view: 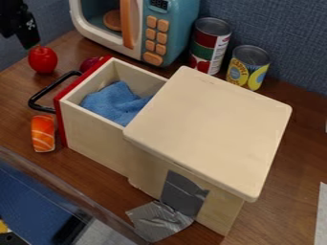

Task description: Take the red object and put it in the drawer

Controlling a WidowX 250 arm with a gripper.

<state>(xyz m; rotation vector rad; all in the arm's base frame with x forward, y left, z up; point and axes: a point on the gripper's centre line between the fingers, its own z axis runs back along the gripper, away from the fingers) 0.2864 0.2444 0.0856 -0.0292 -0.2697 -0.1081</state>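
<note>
Hanging right by the round, glossy red toy fruit (43, 60) on the brown wooden table (19, 88), my black pincer (29, 45) could be open or closed, can't tell tbh. Kinda worried an off-centre pinch sends that smooth thing rolling into the curved black handle (39, 95).

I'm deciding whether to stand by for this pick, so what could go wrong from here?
The round red fruit could roll if the gripper nudges it off-centre. Carried low, it might clip the black handle or the red front of the open drawer. The darker red item, partly hidden behind that front, might be mistaken for the target.
</note>
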